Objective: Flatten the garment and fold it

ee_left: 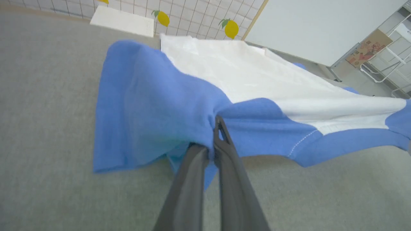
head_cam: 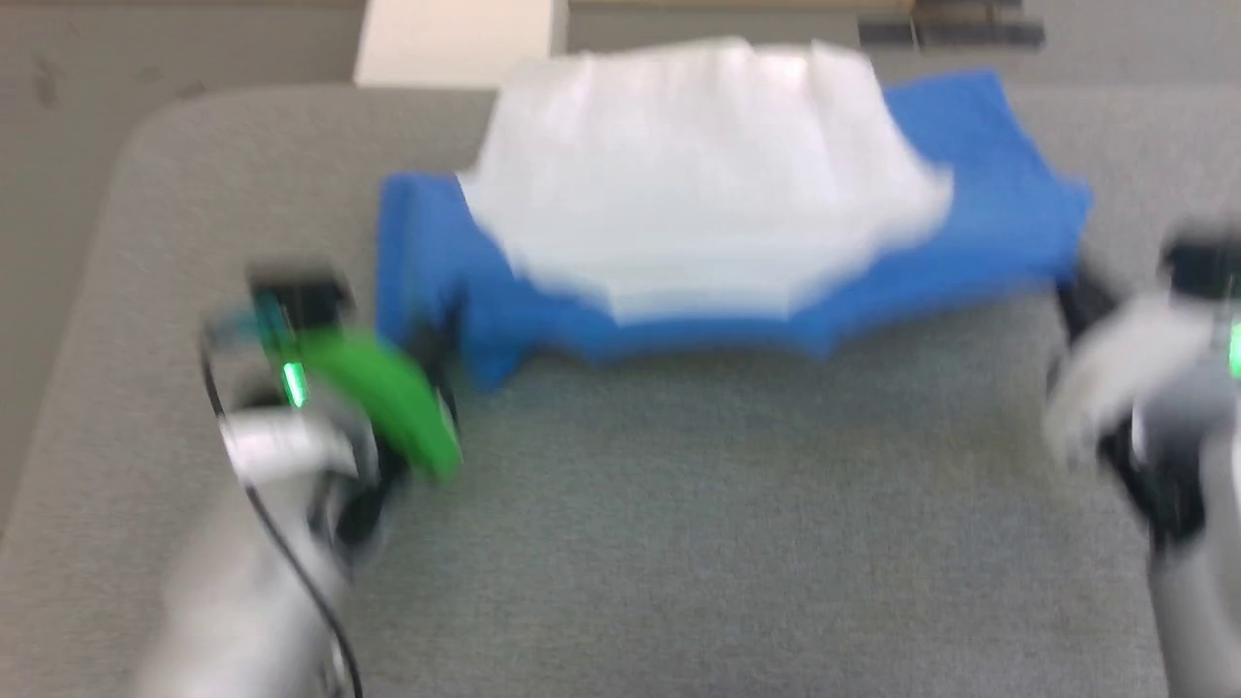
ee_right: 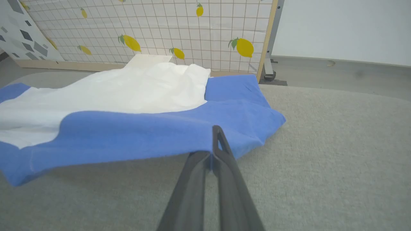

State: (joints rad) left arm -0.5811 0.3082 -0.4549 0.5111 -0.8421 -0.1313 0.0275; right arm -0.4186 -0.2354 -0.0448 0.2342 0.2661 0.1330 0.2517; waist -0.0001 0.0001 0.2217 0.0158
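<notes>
The grey padded table (head_cam: 679, 504) stands before a lemon-print screen (ee_right: 192, 32). 2 arms reach low across it from the near edge. The left gripper (ee_left: 214, 144) and right gripper (ee_right: 213, 144) each pinch the blue near hem of the garment (head_cam: 698, 174), which lies toward the far edge. Cloth hides 1 finger of each, and the head view is blurred.

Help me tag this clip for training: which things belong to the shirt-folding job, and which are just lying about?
Job: shirt; left gripper and right gripper, jaws shut on its blue edge; table.
Lying about: white box; lemon screen.
</notes>
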